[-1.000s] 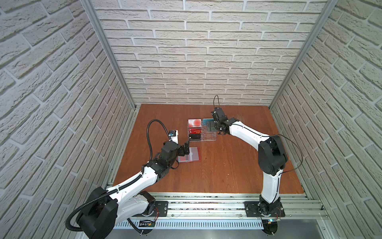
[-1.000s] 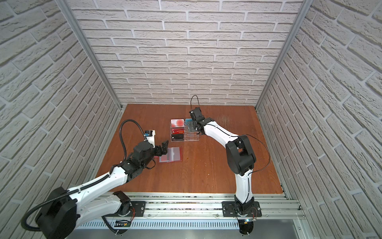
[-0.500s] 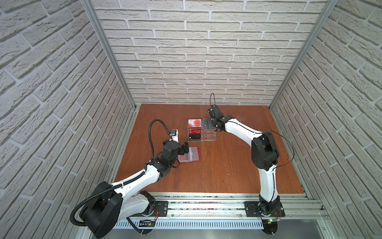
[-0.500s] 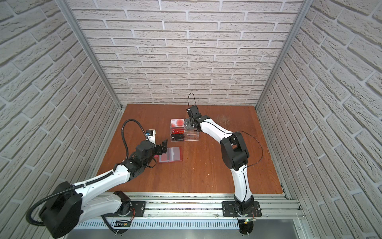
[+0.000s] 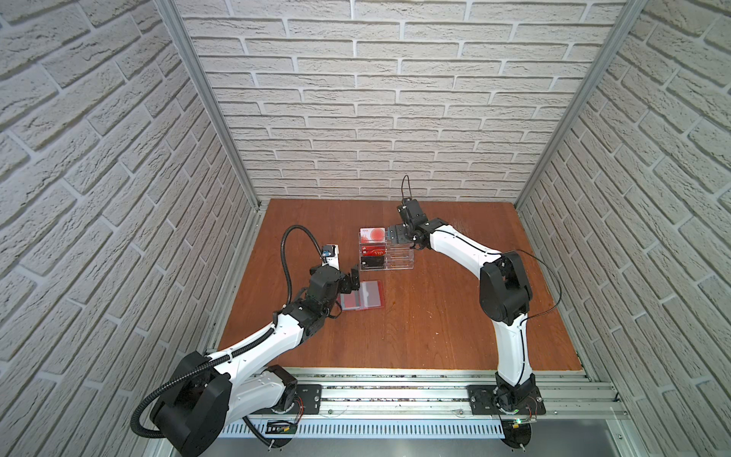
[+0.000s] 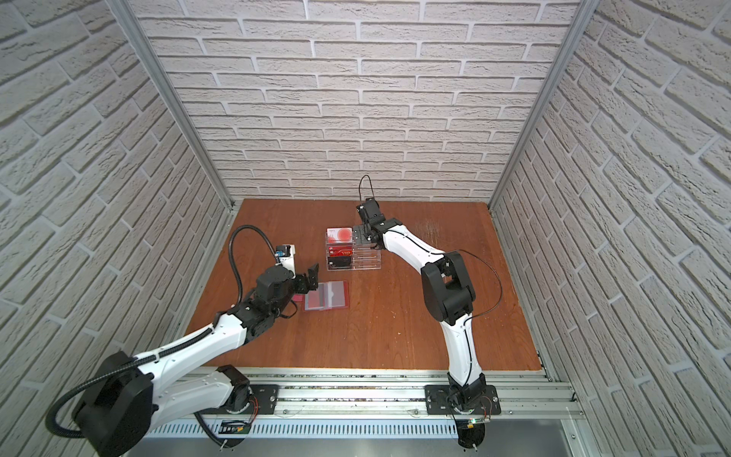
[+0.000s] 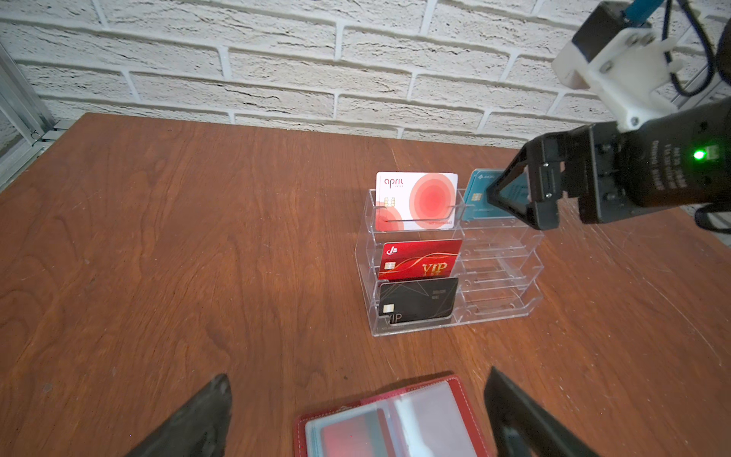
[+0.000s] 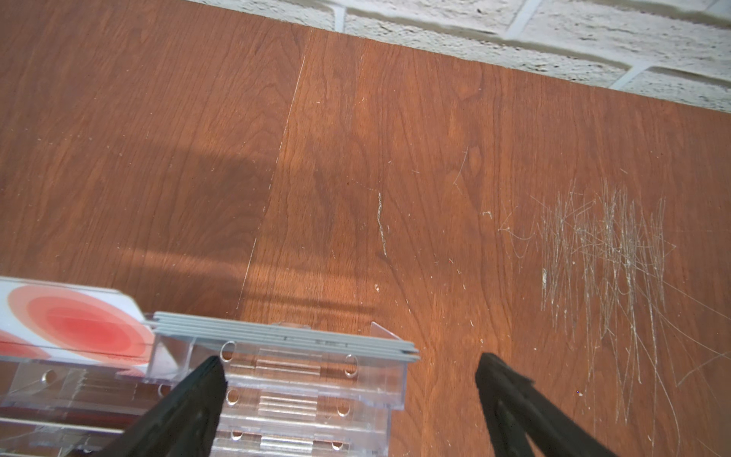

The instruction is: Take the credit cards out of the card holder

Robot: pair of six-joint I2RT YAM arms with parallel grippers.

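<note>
Red leather-like card holder (image 7: 435, 415), open flat at the bottom of the left wrist view, a red credit card (image 7: 348, 435) in its sleeve; the left gripper (image 5: 351, 281) waits at its left edge as before, jaws apart, empty. Right of it in a top view, the right gripper (image 5: 395, 236), jaws apart, has edged left over the acrylic stand (image 5: 399, 263), where the teal card (image 7: 476, 186) stands released: probably one card remains.
</note>
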